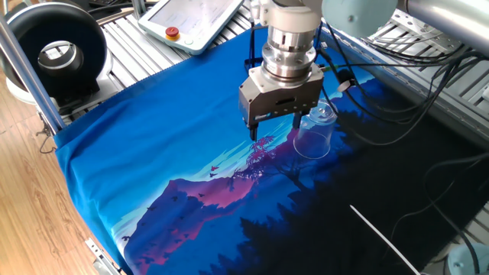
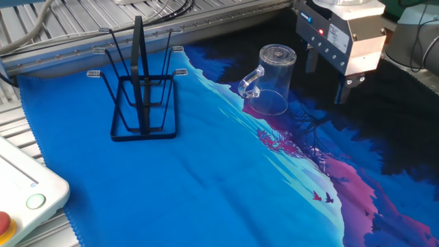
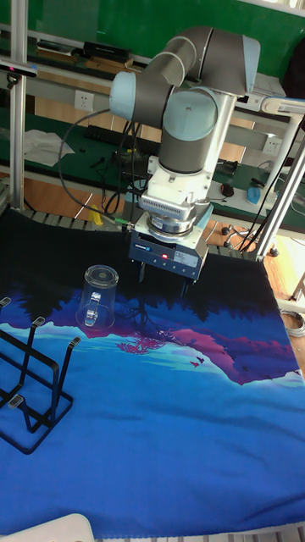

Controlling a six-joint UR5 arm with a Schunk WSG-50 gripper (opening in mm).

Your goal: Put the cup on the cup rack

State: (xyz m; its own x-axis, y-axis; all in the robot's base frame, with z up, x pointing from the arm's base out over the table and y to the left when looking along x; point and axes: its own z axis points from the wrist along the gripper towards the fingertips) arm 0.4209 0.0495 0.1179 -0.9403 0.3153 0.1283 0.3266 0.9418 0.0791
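The cup (image 1: pixel 313 131) (image 2: pixel 273 81) (image 3: pixel 97 296) is a clear glass mug standing upside down on the printed cloth, its handle toward the cup rack. The cup rack (image 2: pixel 139 68) (image 3: pixel 53 391) is black wire with thin upright pegs and stands apart from the cup on the blue part of the cloth. It does not show in the first fixed view. My gripper (image 1: pixel 275 130) (image 2: pixel 327 79) (image 3: pixel 164 284) hangs well above the cloth right beside the cup, on the side away from the rack. It is open, with nothing between its fingers.
A white pendant with a red button (image 1: pixel 195 19) (image 2: pixel 20 199) lies at the cloth's edge. A black round device (image 1: pixel 57 53) stands off the table corner. Cables (image 1: pixel 428 84) trail behind the arm, and a thin white rod (image 1: pixel 382 237) lies on the dark cloth.
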